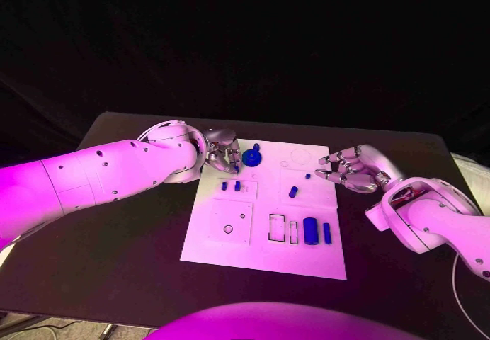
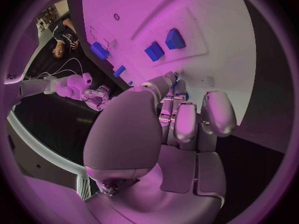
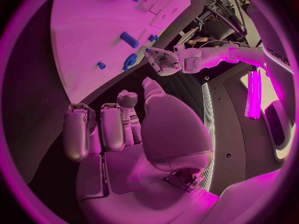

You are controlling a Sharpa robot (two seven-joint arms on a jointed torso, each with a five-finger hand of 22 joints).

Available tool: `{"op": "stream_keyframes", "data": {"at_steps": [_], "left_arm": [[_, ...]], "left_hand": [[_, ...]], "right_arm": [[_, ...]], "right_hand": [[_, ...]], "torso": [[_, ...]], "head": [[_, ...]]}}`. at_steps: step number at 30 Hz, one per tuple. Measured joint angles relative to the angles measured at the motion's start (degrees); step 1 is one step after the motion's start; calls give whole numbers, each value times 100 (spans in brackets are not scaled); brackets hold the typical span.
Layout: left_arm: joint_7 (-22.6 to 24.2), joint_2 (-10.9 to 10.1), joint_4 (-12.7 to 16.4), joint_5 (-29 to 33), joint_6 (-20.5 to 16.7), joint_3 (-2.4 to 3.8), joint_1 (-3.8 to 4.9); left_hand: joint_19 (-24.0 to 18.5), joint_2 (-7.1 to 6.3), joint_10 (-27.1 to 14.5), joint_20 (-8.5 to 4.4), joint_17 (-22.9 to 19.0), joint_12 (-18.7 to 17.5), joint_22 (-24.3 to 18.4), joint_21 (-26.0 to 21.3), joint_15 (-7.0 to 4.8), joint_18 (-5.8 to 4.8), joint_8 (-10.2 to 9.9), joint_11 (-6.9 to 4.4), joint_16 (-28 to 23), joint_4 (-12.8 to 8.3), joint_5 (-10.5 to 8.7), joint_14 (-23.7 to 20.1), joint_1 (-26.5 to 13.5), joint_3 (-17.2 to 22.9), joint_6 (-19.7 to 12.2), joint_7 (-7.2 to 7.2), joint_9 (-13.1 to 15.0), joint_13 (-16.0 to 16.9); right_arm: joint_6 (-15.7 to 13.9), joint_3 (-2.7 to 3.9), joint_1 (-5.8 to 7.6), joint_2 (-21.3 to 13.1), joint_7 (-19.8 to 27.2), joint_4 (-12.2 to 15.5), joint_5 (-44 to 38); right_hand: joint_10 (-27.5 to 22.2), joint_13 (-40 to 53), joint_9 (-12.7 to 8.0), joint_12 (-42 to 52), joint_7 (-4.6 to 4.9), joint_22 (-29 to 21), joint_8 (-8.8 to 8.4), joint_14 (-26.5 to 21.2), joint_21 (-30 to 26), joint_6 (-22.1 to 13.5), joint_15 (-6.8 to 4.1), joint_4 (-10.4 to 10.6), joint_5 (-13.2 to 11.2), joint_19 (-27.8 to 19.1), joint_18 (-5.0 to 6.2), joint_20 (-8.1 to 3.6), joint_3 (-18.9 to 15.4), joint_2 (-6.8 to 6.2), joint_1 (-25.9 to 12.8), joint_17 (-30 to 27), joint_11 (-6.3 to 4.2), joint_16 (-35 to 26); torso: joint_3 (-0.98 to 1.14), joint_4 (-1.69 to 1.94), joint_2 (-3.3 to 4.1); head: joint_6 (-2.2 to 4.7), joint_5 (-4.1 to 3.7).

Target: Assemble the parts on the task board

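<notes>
- The task board (image 1: 219, 244) lies in the middle of the black bench (image 1: 122, 248).
- The left hand (image 1: 221, 157) sits at the board's far left corner, fingers curled beside a round blue part (image 1: 252, 154); whether it grips the part I cannot tell.
- The right hand (image 1: 348, 170) hovers at the far right edge, fingers apart, holding nothing.
- Other blue parts (image 1: 310, 230) lie across the board.

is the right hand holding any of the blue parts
No, in the head view the right hand sits at the task board's far right edge with fingers curled and nothing blue in them.
</notes>
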Motion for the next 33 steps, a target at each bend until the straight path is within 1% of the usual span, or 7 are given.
{"op": "stream_keyframes", "data": {"at_steps": [10, 27, 29, 31, 32, 33], "left_arm": [[-41, 22, -42, -43, 77, -16, -10], [-50, 38, -41, -152, 135, -15, -11], [-50, 42, -41, -159, 140, -15, -14], [-50, 43, -41, -165, 150, -15, -15], [-50, 44, -44, -167, 158, -15, -15], [-50, 44, -48, -167, 168, -16, -17]], "left_hand": [[0, 0, 0, 0, 0, 0, -1, 0, 0, 1, -1, 0, 0, -15, 0, 0, 0, 15, 0, 0, -10, -4], [0, -22, 21, 0, -14, -30, 6, 0, 0, 0, -1, 21, 0, -33, -21, 0, -22, 33, 20, -21, -10, -4], [0, -63, 20, 0, -25, -37, 6, 0, 0, 0, -16, 21, 0, -48, -21, 0, -62, 48, 20, -21, -14, -4], [-4, -114, 7, 3, -53, -108, 5, 0, 0, 0, -79, 34, 0, -48, -21, 0, -114, 48, 4, -5, -41, -10], [-24, -152, -47, 23, -65, -159, 4, -15, 12, 1, -125, 80, 0, -48, -21, -5, -152, 48, -71, 24, -66, -28], [-33, -188, -126, 33, -78, -213, -1, -41, 48, 0, -161, 99, 0, -48, -21, -1, -187, 48, -170, 47, -96, -49]], "right_arm": [[0, 1, 0, 2, 0, -2, 0], [0, 0, 0, 6, 1, -6, 0], [0, 0, 0, 7, 1, -6, 0], [0, 0, 0, 8, 1, -7, 0], [0, 0, 0, 8, 1, -7, 0], [0, 0, 0, 8, 1, -8, 0]], "right_hand": [[0, 0, 0, 0, 0, 0, 0, 0, 0, 0, 0, 0, 0, 0, 0, 0, 0, 0, 0, 0, 0, 0], [0, 0, 0, 0, 0, 0, 0, 0, 0, 0, 0, 0, 0, 0, 0, 0, 0, 0, 0, 0, 0, 0], [0, 0, 0, 0, 0, 0, 0, 0, 0, 0, 0, 0, 0, 0, 0, 0, 0, 0, 0, 0, 0, 0], [0, 0, 0, 0, 0, 0, 0, 0, 0, 0, 0, 0, 0, 0, 0, 0, 0, 0, 0, 0, 0, 0], [0, 0, 0, 0, 0, 0, 0, 0, 0, 0, 0, 0, 0, 0, 0, 0, 0, 0, 0, 0, 0, 0], [0, 0, 0, 0, 0, 0, 0, 0, 0, 0, 0, 0, 0, 0, 0, 0, 0, 0, 0, 0, 0, 0]], "torso": [[0, 0, -2], [-1, 1, -2], [-1, 1, -2], [-1, 1, -2], [-1, 1, -2], [-1, 1, -2]], "head": [[-7, 10], [-20, 16], [-21, 16], [-22, 16], [-23, 15], [-24, 14]]}}
